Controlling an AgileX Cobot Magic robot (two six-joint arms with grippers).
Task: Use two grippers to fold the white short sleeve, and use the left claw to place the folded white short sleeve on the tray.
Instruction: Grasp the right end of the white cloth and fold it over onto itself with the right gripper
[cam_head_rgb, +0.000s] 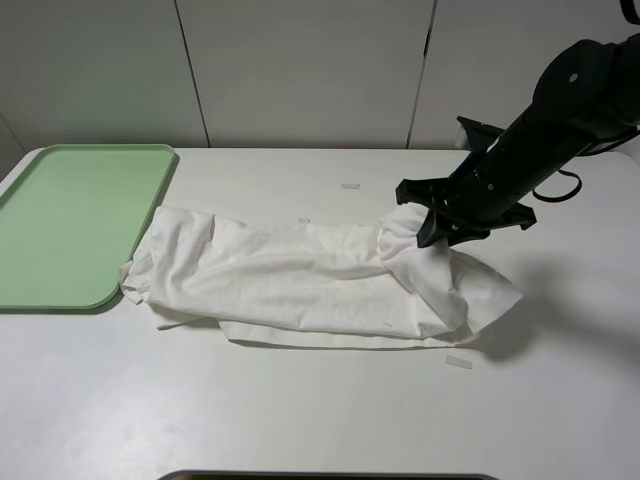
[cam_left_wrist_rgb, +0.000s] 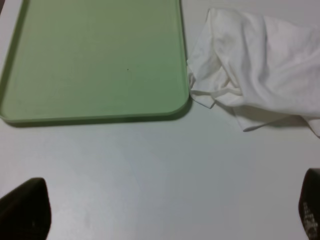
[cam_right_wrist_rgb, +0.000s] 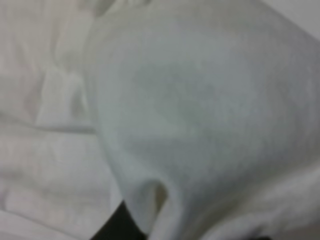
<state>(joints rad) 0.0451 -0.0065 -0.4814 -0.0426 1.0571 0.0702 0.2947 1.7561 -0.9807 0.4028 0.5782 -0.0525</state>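
Folding is partly done: your right gripper (cam_head_rgb: 440, 228) pinches the white short sleeve (cam_head_rgb: 300, 280) at its right end, your left gripper (cam_left_wrist_rgb: 167, 210) hangs wide open, and the tray (cam_head_rgb: 60, 230) has no shirt yet.

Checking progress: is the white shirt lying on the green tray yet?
No, the white short sleeve lies on the table beside the tray.

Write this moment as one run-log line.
right gripper: shut on white short sleeve | left gripper: open above table | tray: empty
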